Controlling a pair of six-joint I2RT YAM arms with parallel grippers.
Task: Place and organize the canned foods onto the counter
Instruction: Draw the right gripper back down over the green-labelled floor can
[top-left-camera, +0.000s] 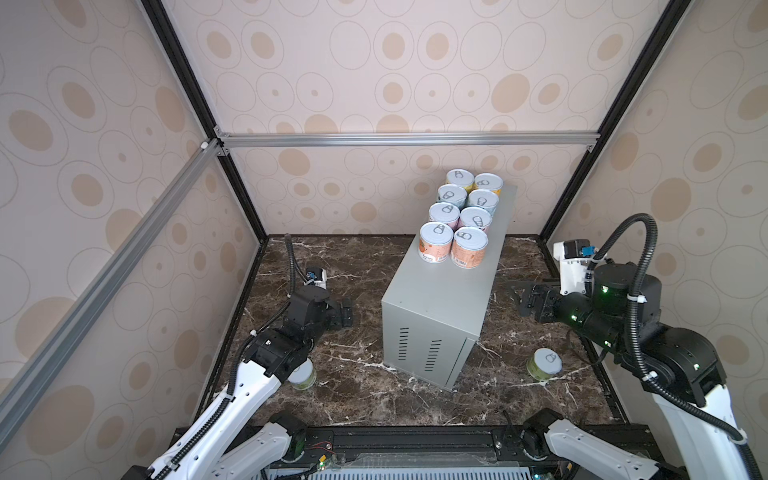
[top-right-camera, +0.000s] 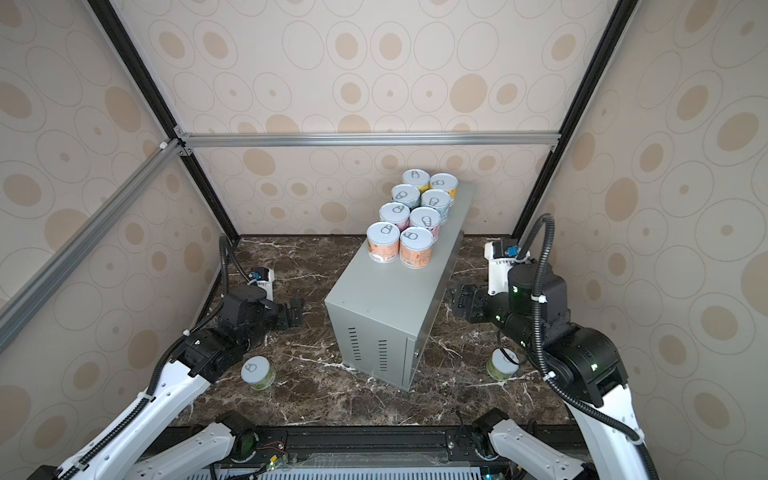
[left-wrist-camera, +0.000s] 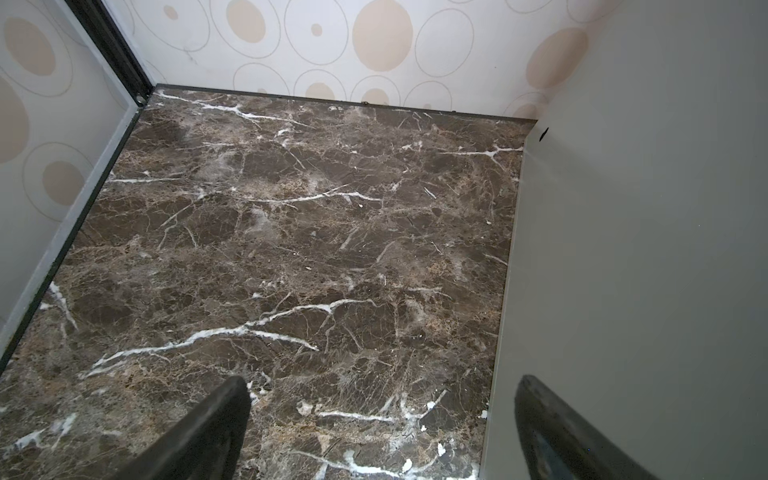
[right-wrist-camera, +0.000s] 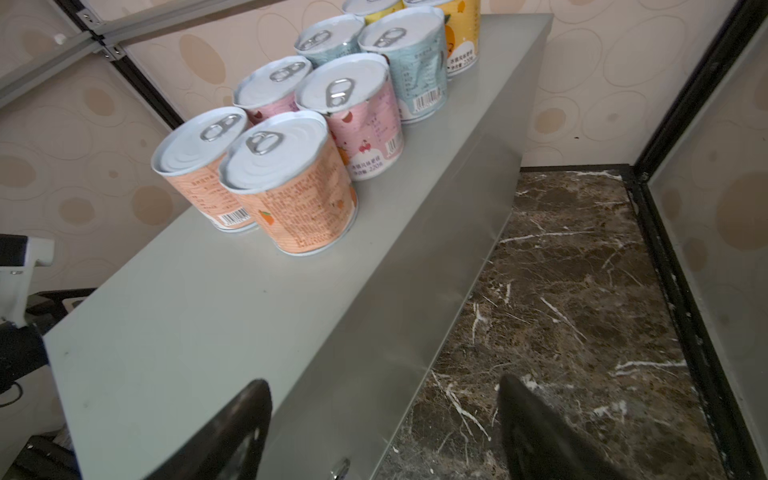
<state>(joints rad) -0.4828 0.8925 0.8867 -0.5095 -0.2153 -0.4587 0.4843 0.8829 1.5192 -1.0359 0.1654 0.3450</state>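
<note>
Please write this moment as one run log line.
counter: eight cans in pairs | marble: green can by left arm, green can by right arm | left gripper: open, empty | right gripper: open, empty

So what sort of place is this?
Probably a robot test booth, not a real kitchen: patterned wall panels in silver aluminium framing, a dark brown marble-look tabletop, and a pale-grey metal box serving as counter for paper-labelled cans.
</note>
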